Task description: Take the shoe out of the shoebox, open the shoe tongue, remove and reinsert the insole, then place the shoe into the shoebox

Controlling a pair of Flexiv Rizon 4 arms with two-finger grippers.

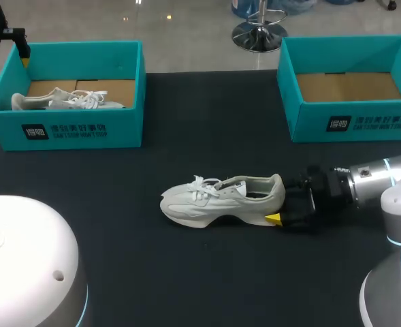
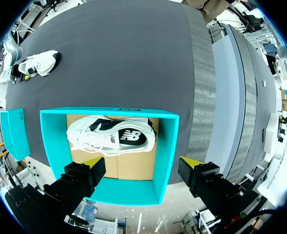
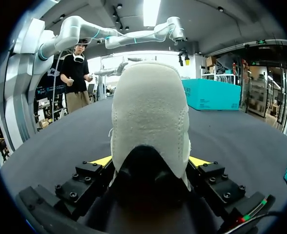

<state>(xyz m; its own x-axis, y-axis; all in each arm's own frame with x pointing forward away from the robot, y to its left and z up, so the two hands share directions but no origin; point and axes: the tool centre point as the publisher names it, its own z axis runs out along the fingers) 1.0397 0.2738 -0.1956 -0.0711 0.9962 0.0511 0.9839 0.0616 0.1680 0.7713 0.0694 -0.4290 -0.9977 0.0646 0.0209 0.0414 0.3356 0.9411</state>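
Dark counter [image 1: 207, 286] is carrying the white shoe [image 1: 220, 199] on its sole. Right end effector [image 1: 282, 202] is pinching the shoe's heel from both sides. Left end effector [image 2: 141, 163] is hanging wide open, well beyond the shoe, over a teal shoebox [image 2: 109, 111]. Risk: soft heel collar likely slipping or twisting once the tongue is being pulled.

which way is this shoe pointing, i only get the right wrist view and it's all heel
observer: Its toe points to the robot's left. The shoe stands on its sole on the table, outside both boxes, with the right gripper shut on its heel.
operator: anything in the box on the right side
observer: No, the right shoebox shows only its bare cardboard floor.
operator: where's the left arm
observer: The left gripper is open above the left shoebox, which holds a second shoe lying on its side.
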